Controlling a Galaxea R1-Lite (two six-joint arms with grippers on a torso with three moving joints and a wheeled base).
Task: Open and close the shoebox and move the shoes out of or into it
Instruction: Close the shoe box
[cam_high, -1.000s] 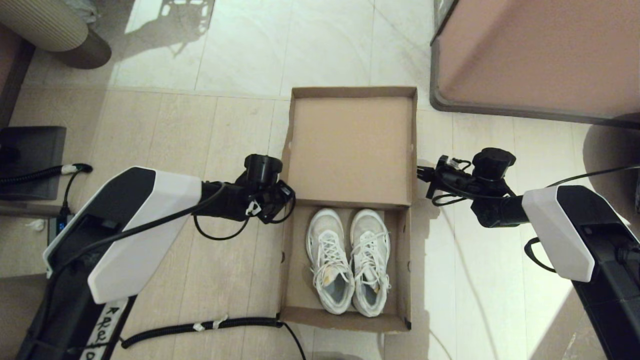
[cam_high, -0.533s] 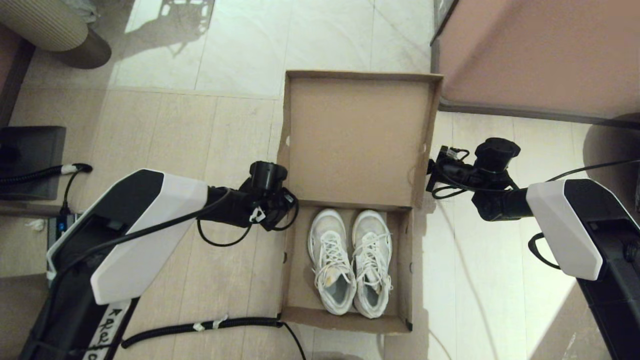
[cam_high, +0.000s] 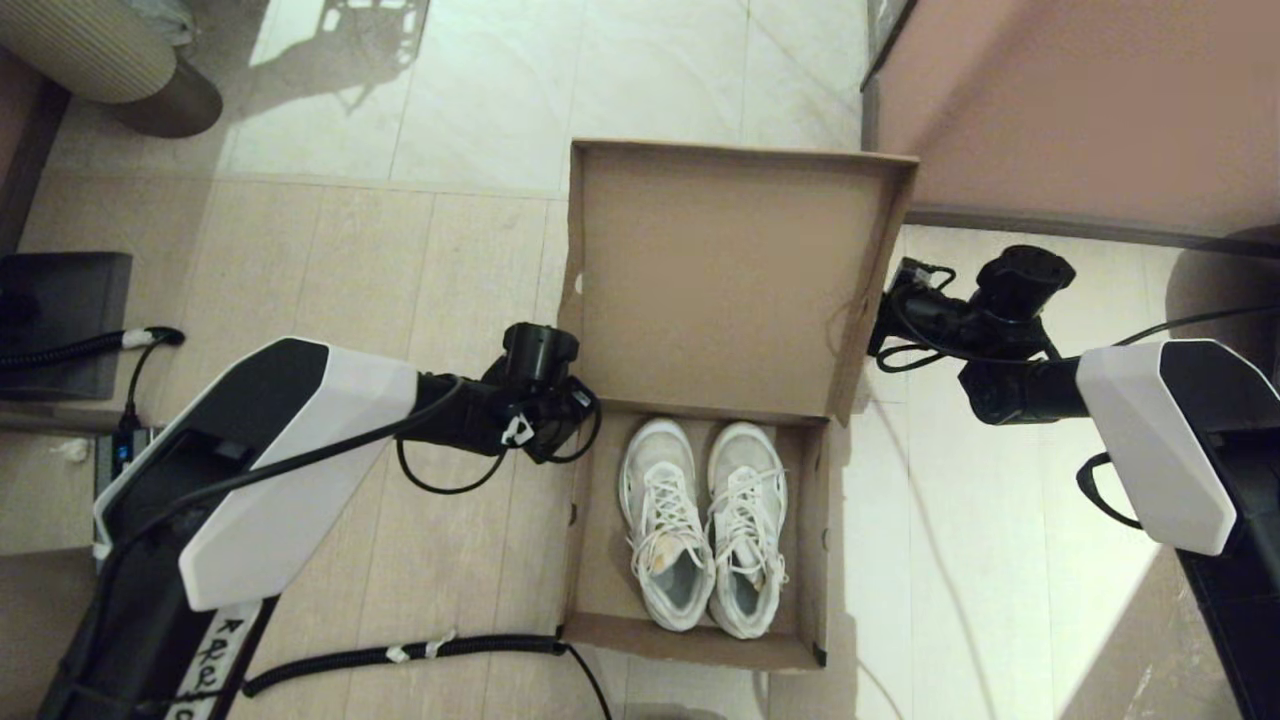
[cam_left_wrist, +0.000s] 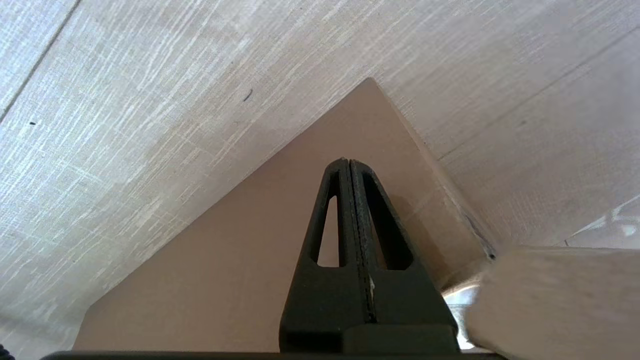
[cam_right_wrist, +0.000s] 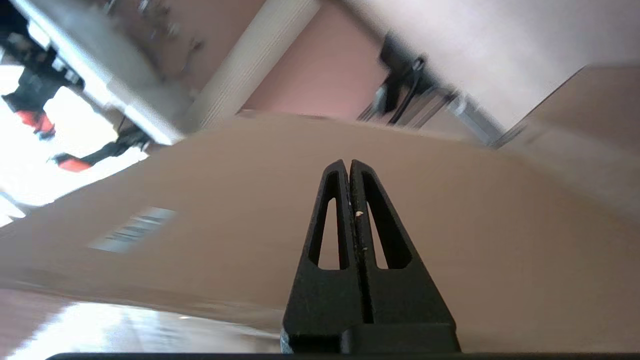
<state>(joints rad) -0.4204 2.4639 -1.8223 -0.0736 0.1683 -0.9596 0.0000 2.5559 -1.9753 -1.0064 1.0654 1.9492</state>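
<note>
Fingers of left gripper pressed together beside brown cardboard shoebox, right gripper closed empty against its raised lid, white lace-up sneakers inside

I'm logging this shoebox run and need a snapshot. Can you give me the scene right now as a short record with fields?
shoebox: open on the floor, lid raised and tilted, its inside facing the camera
shoes: white pair side by side in the box base, toes toward the lid
left gripper: shut, beside the box's left wall, near the lid hinge
right gripper: shut, pressed against the lid's outer side, at its right edge
white label: on the lid's outer face
cabinet: pinkish-brown, behind and right of the box
</note>
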